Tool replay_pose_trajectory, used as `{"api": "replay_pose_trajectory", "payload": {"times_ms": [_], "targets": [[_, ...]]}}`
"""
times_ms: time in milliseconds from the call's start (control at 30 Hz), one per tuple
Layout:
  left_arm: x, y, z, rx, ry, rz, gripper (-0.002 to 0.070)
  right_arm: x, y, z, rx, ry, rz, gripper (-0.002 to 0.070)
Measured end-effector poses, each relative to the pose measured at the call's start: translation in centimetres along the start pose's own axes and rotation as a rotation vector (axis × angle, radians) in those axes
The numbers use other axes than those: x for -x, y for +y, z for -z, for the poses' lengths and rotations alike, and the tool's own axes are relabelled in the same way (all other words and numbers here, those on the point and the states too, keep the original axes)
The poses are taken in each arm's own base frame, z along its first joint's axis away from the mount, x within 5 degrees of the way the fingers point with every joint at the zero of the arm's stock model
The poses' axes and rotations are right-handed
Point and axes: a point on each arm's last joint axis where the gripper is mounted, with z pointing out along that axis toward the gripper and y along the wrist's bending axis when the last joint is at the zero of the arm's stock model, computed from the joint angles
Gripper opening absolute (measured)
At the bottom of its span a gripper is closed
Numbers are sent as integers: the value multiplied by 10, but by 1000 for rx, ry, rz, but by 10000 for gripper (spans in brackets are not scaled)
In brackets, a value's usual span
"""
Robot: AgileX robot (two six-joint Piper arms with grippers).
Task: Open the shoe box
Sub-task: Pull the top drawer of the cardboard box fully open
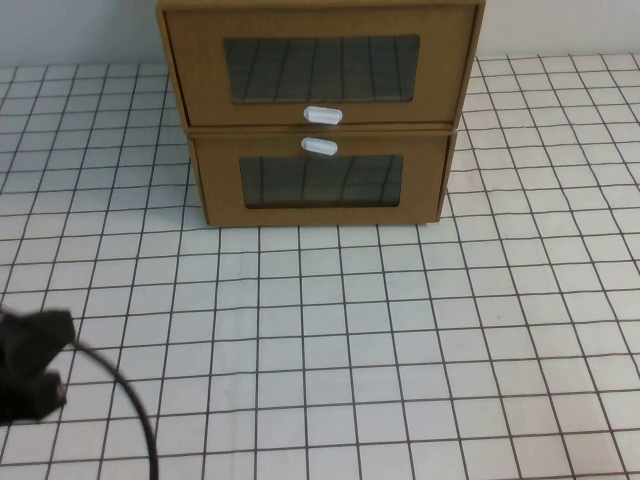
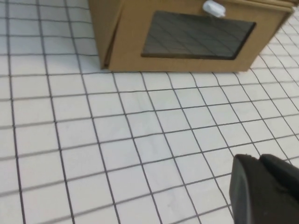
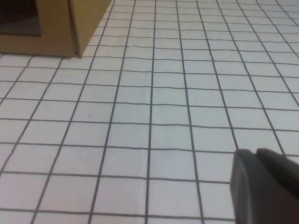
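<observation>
Left hand (image 1: 30,365) is low at the near-left corner of the counter (image 1: 400,350), fingers together, holding nothing. Right hand (image 3: 258,156) is out of the high view. Its wrist view has it over bare counter off the boxes' right corner, also closed and empty.

Target is at the far edge, mid-width: upper box (image 1: 320,60) stacked on lower box (image 1: 320,185), both fronts shut. Upper handle (image 1: 322,115) and lower handle (image 1: 319,147) sit just either side of the seam. Can't tell which box is meant.

My take on the approach:
- Spread the fingers early and come in level and square to the front.
- Pinch one tab only, since the wrong one is easy to catch.
- Pull slowly. The card looks light and the stack may slide, so brace it with the free hand.
</observation>
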Motion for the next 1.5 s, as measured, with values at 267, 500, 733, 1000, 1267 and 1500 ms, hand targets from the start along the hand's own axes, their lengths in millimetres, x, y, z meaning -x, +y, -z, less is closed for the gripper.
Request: {"api": "replay_pose_trajectory", "payload": {"times_ms": [267, 500, 733, 1000, 1267, 1500], "targets": [[145, -16, -38, -101, 48, -272, -5, 0, 0, 0, 0, 0, 0, -13], [241, -52, -95, -257, 28, -409, -5, 0, 0, 0, 0, 0, 0, -14], [278, -80, -163, -337, 75, -477, -5, 0, 0, 0, 0, 0, 0, -13], [280, -82, -228, -344, 77, -498, -5, 0, 0, 0, 0, 0, 0, -13], [268, -71, -265, -315, 93, -504, -5, 0, 0, 0, 0, 0, 0, -13], [260, -69, -281, -317, 103, -527, -5, 0, 0, 0, 0, 0, 0, -13]]}}
